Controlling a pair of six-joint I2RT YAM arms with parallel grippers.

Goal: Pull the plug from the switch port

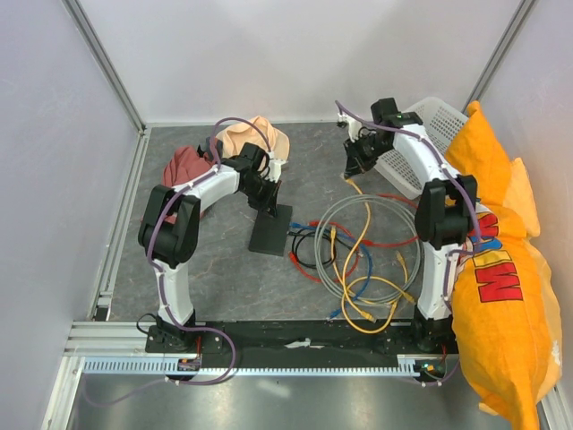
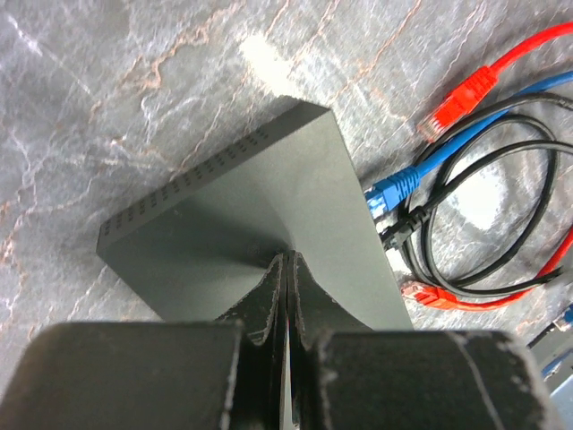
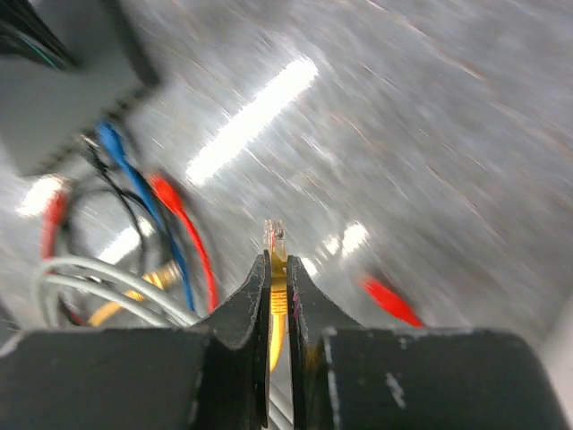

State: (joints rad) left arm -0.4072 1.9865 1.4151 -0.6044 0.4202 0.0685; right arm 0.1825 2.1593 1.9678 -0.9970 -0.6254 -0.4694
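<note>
left gripper [image 2: 286, 262]: pressed together, tips on switch [image 2: 242, 202] | right gripper [image 3: 278, 267]: pinching yellow plug [image 3: 275, 236], unplugged; switch well apart, upper-left of fingers

Bright overhead glare, right wrist blurred

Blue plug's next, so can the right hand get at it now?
Probably not yet: the right hand is shut on a yellow plug, away from the blue plug at the switch.

Left gripper [image 2: 286, 269]: jaws closed tight, tips against top face of the switch [image 2: 260, 206]. Blue plug [image 2: 391, 188], black plug [image 2: 403, 228] and red plug [image 2: 421, 294] sit along its 3 o'clock edge. Loose red connector [image 2: 457, 100] lies at 2 o'clock.
</note>
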